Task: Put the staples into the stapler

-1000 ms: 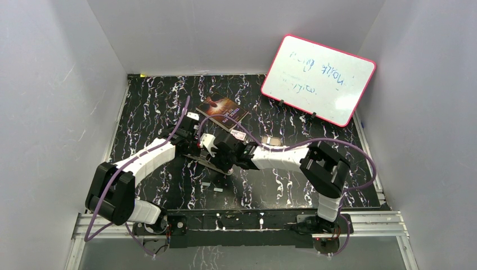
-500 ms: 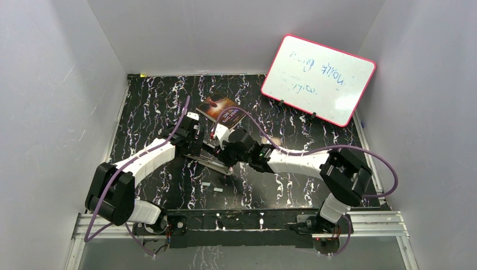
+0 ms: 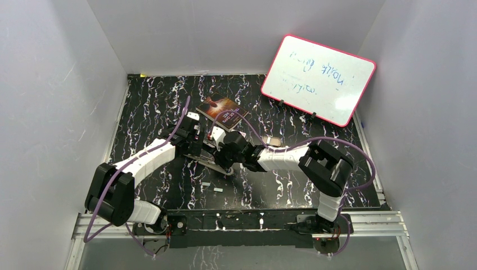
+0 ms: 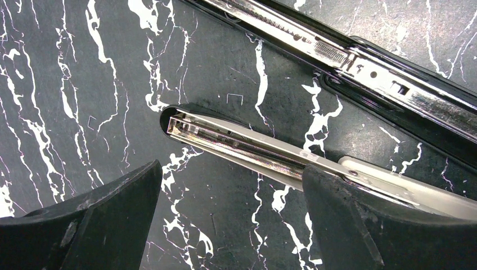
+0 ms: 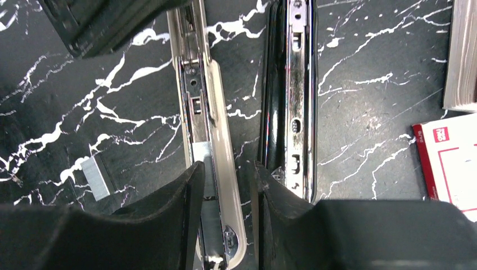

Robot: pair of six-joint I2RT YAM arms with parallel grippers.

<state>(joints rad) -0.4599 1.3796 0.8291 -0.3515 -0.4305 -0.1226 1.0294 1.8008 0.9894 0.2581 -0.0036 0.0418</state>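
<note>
Filling the floor of the white-walled booth, the black, white-veined table carries everything else. At its far right leans a pink-rimmed whiteboard, its faint writing too small to read. Both arms reach inward to the table's middle. The left gripper hangs with its jaws spread wide, one finger over bare table and the other overlapping the stapler's pale arm, with nothing clamped between them. The right gripper straddles that same pale arm with its jaws narrowed; whether they actually pinch it I cannot tell. A dark-covered book lies just beyond the grippers. The stapler lies swung open flat on the table, its staple channel facing up beside a second, chrome-and-black stapler. A white-and-red box sits on the stapler's far side, near the book's edge. The staples lie loose on the table, two short silver strips on the side toward the arm bases, apart from the stapler and touched by neither gripper.
</note>
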